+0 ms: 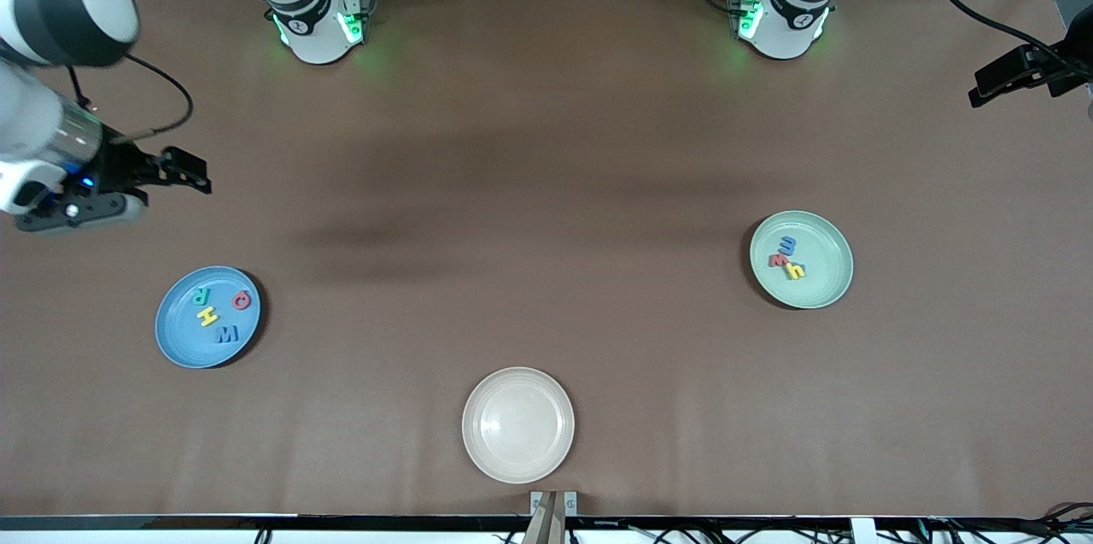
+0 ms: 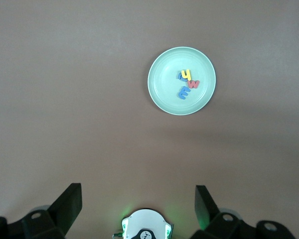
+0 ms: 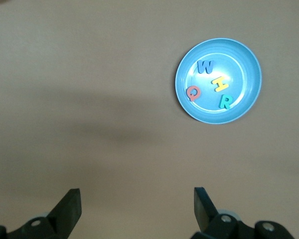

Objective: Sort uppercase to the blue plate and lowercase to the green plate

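Observation:
The blue plate (image 1: 178,341) (image 3: 245,63) lies toward the right arm's end of the table and holds the uppercase letters: teal R (image 1: 198,297), yellow H (image 1: 207,316), red Q (image 1: 242,300) and blue W (image 1: 226,335). Toward the left arm's end, the green plate (image 1: 821,281) (image 2: 160,95) holds the lowercase letters: blue m (image 1: 789,246), red w (image 1: 779,260), yellow h (image 1: 796,271) and a blue a (image 2: 180,75). My right gripper (image 1: 192,171) (image 3: 137,195) hangs open and empty, high over bare table beside the blue plate. My left gripper (image 1: 995,87) (image 2: 138,191) is also open and empty, raised at the table's edge.
A cream-white plate (image 1: 518,424) with nothing in it sits near the table's front edge, midway between the two coloured plates. The arm bases (image 1: 320,23) (image 1: 781,14) stand along the back. Cables trail at the left arm's end.

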### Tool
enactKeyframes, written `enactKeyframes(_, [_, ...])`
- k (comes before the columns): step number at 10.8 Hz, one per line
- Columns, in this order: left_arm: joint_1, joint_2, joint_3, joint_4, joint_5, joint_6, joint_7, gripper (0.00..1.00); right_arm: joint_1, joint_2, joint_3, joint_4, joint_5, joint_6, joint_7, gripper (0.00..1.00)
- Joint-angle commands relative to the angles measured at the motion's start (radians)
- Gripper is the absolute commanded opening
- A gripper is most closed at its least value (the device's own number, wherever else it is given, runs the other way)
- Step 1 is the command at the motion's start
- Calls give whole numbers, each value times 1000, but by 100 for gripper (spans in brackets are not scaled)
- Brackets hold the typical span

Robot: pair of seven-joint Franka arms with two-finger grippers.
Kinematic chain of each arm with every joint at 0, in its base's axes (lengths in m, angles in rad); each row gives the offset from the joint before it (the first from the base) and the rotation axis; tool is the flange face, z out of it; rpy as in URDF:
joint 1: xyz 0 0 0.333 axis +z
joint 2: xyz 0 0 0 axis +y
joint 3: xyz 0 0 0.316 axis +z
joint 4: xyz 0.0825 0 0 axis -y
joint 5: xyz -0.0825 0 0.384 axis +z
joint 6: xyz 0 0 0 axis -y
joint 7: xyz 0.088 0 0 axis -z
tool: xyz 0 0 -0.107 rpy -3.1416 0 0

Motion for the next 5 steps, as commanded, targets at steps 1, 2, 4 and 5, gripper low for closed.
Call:
enactKeyframes(1, [4, -21, -9, -19, -17, 18, 20, 100, -13, 4, 11, 124, 6, -118, 26, 100])
enactKeyframes(2, [2, -21, -9, -19, -16, 20, 20, 100, -16, 4, 6, 164, 6, -153, 26, 100])
enactKeyframes(4, [1, -21, -9, -19, -14, 23, 20, 100, -19, 1, 0, 223, 6, -204, 28, 100])
enactKeyframes(5, [1, -21, -9, -19, -14, 24, 20, 100, -22, -14, 0, 239, 6, -206, 26, 100])
